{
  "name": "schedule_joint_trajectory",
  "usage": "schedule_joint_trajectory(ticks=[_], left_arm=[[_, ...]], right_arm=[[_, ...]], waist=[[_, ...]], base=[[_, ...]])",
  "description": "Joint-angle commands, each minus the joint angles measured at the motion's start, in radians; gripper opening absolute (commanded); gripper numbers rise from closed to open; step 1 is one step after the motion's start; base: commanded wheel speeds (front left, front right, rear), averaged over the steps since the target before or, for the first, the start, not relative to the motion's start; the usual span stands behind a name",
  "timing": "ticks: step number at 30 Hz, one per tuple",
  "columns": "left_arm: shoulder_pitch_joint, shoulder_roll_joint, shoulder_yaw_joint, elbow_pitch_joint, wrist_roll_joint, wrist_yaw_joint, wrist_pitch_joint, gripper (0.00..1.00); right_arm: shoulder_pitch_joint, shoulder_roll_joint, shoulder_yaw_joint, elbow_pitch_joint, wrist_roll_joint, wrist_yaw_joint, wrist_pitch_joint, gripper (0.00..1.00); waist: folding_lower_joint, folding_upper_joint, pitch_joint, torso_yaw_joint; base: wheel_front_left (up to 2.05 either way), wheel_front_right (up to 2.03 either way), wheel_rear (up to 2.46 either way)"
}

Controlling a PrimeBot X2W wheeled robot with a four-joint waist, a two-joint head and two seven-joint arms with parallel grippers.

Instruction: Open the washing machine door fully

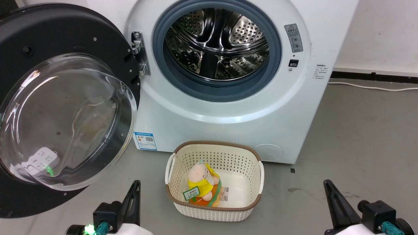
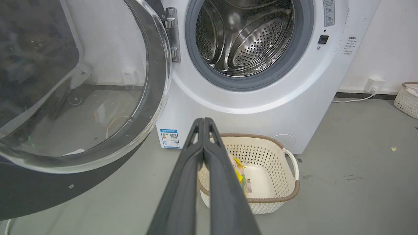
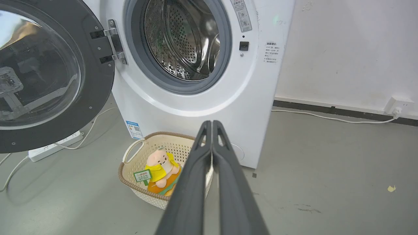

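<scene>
The washing machine door (image 1: 62,120) stands swung wide at nine o'clock of the head view, hinged at its three-o'clock edge, with its lower rim clear of the floor (image 1: 359,137). The left hand (image 1: 136,186), clenched on nothing, sits at seven o'clock near that rim. The right hand (image 1: 327,184), also clenched and empty, is at five o'clock over bare floor. A basket (image 1: 214,144) stands between them, touching neither.

Grey floor (image 1: 359,137) is taking up lower frame, w/ faint stains (image 1: 294,189) lower right. White wall (image 1: 385,32) is filling upper right, black skirting (image 1: 375,77) running along its base. White cable (image 1: 369,87) is lying just below skirting, going to wall socket (image 3: 396,104) at right edge, right wrist view.
</scene>
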State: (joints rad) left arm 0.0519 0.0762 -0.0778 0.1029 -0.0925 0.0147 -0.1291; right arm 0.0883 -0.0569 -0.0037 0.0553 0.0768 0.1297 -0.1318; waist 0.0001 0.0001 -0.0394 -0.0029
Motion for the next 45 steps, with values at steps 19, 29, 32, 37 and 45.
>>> schedule_joint_trajectory(ticks=[19, 29, 32, 37, 45], left_arm=[[-0.028, -0.01, 0.028, -0.036, 0.034, -0.007, 0.042, 0.0], [-0.036, -0.015, 0.044, -0.058, 0.053, -0.009, 0.07, 0.0], [-0.037, -0.016, 0.048, -0.062, 0.057, -0.01, 0.076, 0.0], [-0.04, -0.018, 0.053, -0.07, 0.064, -0.011, 0.087, 0.0], [-0.045, -0.021, 0.063, -0.083, 0.075, -0.012, 0.103, 0.0]], right_arm=[[-0.039, 0.004, 0.001, -0.022, -0.029, 0.001, 0.044, 0.0], [-0.055, 0.005, 0.002, -0.033, -0.045, 0.001, 0.073, 0.0], [-0.058, 0.005, 0.002, -0.035, -0.048, 0.001, 0.079, 0.0], [-0.064, 0.006, 0.003, -0.039, -0.054, 0.001, 0.089, 0.0], [-0.073, 0.006, 0.003, -0.045, -0.062, 0.001, 0.105, 0.0]], waist=[[-0.0001, -0.0001, 0.012, 0.001], [-0.0001, -0.0001, 0.021, 0.002], [-0.0001, -0.0001, 0.023, 0.002], [-0.0001, -0.0001, 0.026, 0.002], [-0.0001, -0.0001, 0.031, 0.002]], base=[[0.0, 0.0, 0.0], [0.0, 0.0, 0.0], [0.0, 0.0, 0.0], [0.0, 0.0, 0.0], [0.0, 0.0, 0.0]])
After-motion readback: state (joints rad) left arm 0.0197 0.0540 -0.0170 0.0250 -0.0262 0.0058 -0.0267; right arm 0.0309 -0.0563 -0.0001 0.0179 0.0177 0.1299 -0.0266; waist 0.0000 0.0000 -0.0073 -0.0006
